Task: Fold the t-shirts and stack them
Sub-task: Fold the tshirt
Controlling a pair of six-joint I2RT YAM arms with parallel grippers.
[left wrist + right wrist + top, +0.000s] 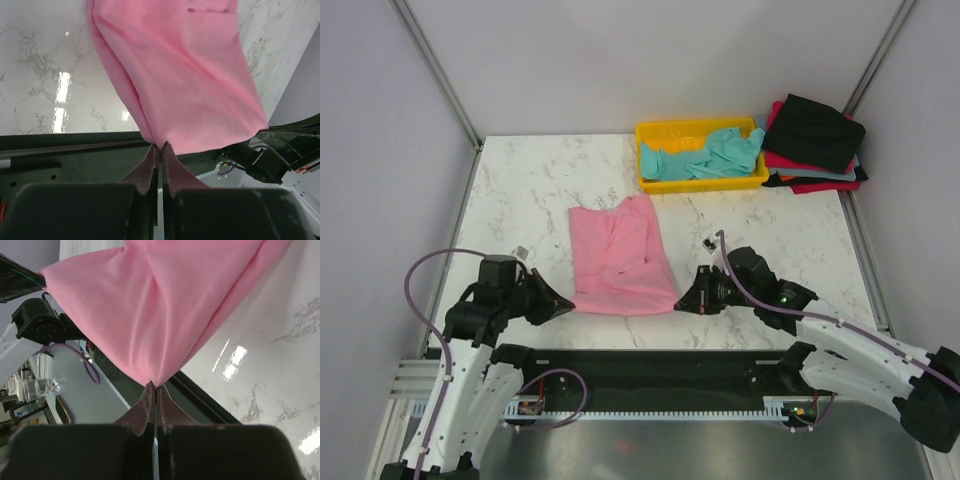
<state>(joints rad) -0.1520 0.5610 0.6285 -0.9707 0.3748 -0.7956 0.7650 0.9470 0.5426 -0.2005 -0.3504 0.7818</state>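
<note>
The pink t-shirt, folded into a rough rectangle, lies on the marble table with its near edge lifted. My left gripper is shut on its near left corner. My right gripper is shut on its near right corner. The pink cloth stretches away from both sets of fingers. A teal t-shirt lies crumpled in the yellow tray. A black t-shirt tops a folded pile with a red one under it at the back right.
The table's near edge with a dark rail runs just below both grippers. A small dark part of my right gripper shows right of the pink shirt. Grey walls close in the table on both sides.
</note>
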